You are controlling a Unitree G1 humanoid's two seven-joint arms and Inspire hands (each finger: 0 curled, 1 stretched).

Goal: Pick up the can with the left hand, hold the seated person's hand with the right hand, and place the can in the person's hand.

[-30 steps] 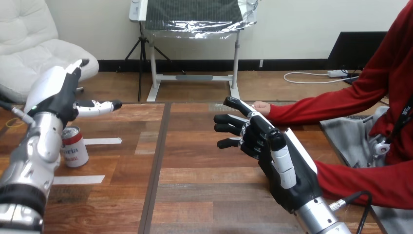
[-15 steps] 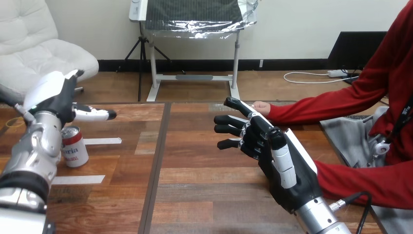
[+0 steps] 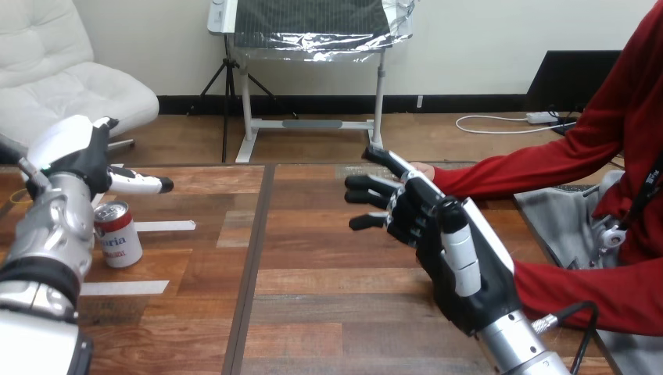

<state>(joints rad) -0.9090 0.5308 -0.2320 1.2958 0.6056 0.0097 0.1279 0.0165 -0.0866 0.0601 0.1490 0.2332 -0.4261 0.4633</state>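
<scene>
Head view showed plenty of bare table point(image 3: 313, 308) through the middle, from the dark seam across to the right hand point(image 3: 449, 258), and the near edge was free as well. At the left side the can point(image 3: 117, 234) stood upright on the wood, close to the table's left edge, between a far tape strip point(image 3: 166, 226) and a near tape strip point(image 3: 125, 287). The left hand point(image 3: 78, 152) hung above and just behind the can, its white back turned up, one finger sticking straight out to the right, gripping nothing and not touching the can. Its silver forearm ran down beside the can on the left. The right hand was raised over the right half of the table, palm side turned left, fingers spread and straight, pointing left. The person's hand point(image 3: 423, 168) rested on the far right part of the table, just behind the topmost robot fingertip; contact could not be told.
</scene>
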